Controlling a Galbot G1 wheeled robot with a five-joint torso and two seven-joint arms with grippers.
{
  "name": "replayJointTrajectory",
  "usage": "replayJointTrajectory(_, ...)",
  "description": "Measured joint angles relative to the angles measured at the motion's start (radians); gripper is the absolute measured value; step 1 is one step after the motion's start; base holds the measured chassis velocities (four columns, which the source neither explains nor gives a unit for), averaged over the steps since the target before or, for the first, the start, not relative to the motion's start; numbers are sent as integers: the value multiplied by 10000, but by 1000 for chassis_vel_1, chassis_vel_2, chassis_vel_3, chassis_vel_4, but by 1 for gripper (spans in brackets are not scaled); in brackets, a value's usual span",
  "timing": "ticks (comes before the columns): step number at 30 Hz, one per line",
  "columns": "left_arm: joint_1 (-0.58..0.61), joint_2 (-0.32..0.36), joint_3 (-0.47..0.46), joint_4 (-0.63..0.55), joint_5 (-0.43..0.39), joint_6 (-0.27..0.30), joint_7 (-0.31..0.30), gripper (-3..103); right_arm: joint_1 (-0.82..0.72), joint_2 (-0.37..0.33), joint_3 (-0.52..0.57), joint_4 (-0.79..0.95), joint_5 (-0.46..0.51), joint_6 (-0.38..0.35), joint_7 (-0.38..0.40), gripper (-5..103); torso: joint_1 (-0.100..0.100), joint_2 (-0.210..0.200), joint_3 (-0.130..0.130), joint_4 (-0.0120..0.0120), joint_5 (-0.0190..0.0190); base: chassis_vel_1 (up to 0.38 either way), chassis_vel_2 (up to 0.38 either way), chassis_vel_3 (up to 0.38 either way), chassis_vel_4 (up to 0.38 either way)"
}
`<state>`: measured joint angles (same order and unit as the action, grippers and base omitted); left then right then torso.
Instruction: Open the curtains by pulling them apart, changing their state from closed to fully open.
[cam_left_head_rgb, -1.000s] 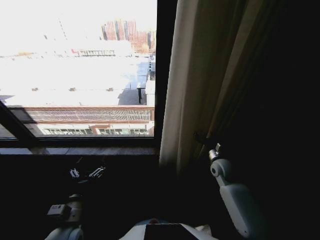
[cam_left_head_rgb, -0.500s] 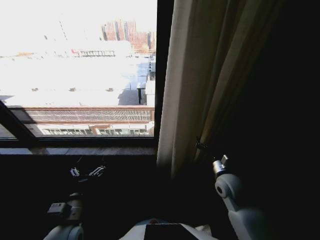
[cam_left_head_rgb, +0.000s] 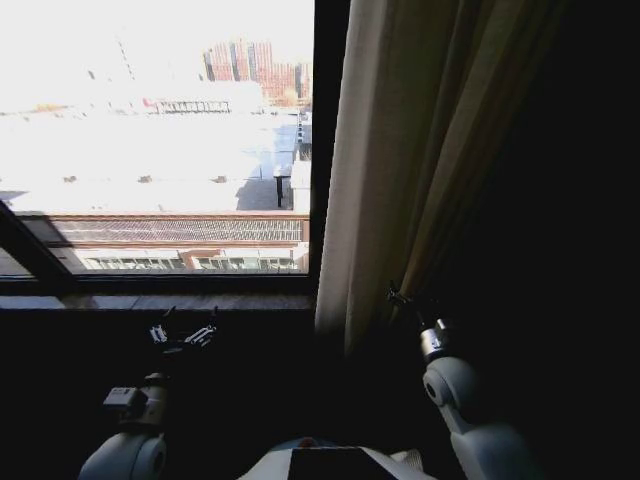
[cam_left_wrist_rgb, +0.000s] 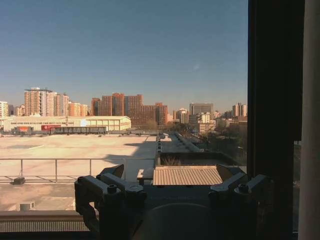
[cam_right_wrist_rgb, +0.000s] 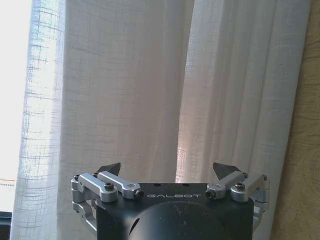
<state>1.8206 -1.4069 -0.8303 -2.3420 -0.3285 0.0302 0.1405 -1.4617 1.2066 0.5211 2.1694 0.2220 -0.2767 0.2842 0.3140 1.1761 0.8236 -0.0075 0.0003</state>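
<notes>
- The curtains (cam_left_head_rgb: 385, 170) hang bunched in cream-beige folds at the 1 o'clock side of the head view, just right of the dark window frame (cam_left_head_rgb: 328, 150); the glass toward 10 o'clock stands uncovered, sunlit rooftops beyond.
- The right gripper (cam_left_head_rgb: 402, 298) sits at the lower edge of the gathered fabric, about 5 o'clock from centre; its wrist camera shows both fingers spread wide apart, nothing between them, with sheer white pleats (cam_right_wrist_rgb: 150, 85) directly ahead.
- The left gripper (cam_left_head_rgb: 183, 333) hovers below the window sill (cam_left_head_rgb: 150, 301) at roughly 8 o'clock, jaws parted and empty, facing the pane and the frame bar (cam_left_wrist_rgb: 274, 115).
</notes>
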Motion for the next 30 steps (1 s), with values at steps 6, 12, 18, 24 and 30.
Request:
replayJointTrajectory(6,132,124,-30,-69,-115,17,0,100,-206,83,-24,81,-237,84,-10,100,1,0,0,-1,0,144,126,-137,-119)
replayJointTrajectory(12,123,217,-55,-332,-132,202,-3,100,-474,81,24,465,-302,104,-23,100,1,0,-1,-1,-5,217,221,-220,-192)
replayJointTrajectory(18,20,250,81,-402,-94,416,-5,100,-518,172,3,489,-333,171,-88,100,1,0,-1,-1,-3,217,228,-232,-219)
replayJointTrajectory(24,92,189,116,-409,-43,423,-5,100,-582,186,14,368,-598,437,-384,100,-1,1,-1,-2,-6,123,140,-145,-142)
replayJointTrajectory(30,188,44,177,-413,70,363,-7,100,-581,166,2,407,-618,395,-639,100,-1,0,-1,-1,4,12,13,-9,-17)
